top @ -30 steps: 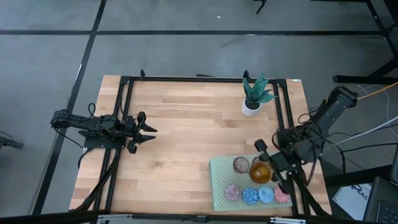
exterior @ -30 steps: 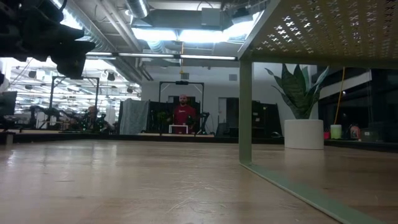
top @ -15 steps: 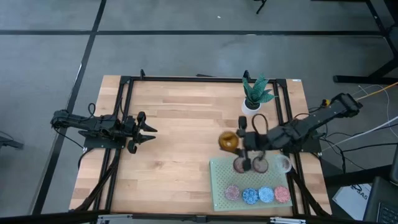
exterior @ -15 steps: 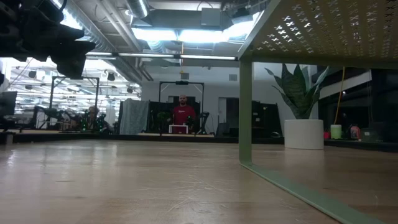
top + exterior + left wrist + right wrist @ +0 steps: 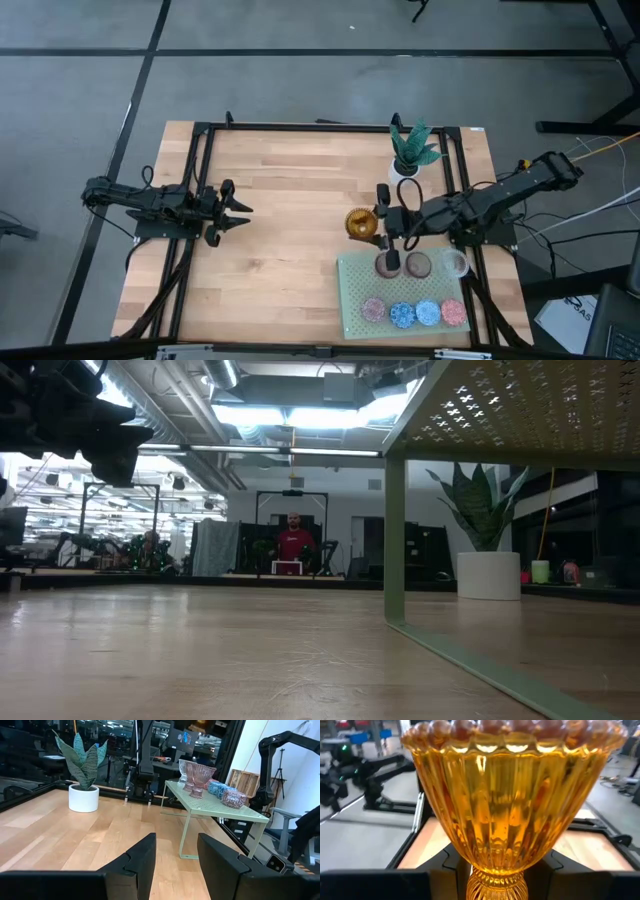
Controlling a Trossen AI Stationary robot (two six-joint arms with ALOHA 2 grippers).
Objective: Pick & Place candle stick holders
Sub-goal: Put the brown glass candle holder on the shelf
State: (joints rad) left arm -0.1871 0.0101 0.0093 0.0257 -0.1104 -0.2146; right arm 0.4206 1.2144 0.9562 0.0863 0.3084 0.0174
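Observation:
An amber ribbed glass cup [image 5: 359, 222] is held by my right gripper [image 5: 378, 222] above the wood table, just past the far left corner of the pale green perforated mat [image 5: 352, 292]. The mat is a raised stand; it carries a brown cup [image 5: 387, 264], another brown one [image 5: 418, 265], a clear one [image 5: 455, 264], and a near row of pink and blue cups [image 5: 402, 315]. My left gripper [image 5: 240, 210] is open and empty at the table's left side. The amber cup fills the right wrist view [image 5: 510, 795]. My right gripper pinches the amber cup's narrow stem [image 5: 495, 882], under the bowl, between its two fingers [image 5: 454, 866]. The fingers come in level from the table's right side. The cup stands upright in the hold, mouth up; the frames do not show whether its foot is off the wood.
A white pot with a green plant [image 5: 404, 172] stands just beyond the amber cup toward the far edge. A black frame rail [image 5: 460, 200] runs along the table's right side. The left wrist view shows the mat's legs [image 5: 186, 837]. People stand in the room behind [image 5: 293, 545].
My right gripper has lifted the amber cup off the mat's right part and carried it toward the table's left and far edges, past the mat's far left corner. The cup has stayed upright. The other cups have kept their places.

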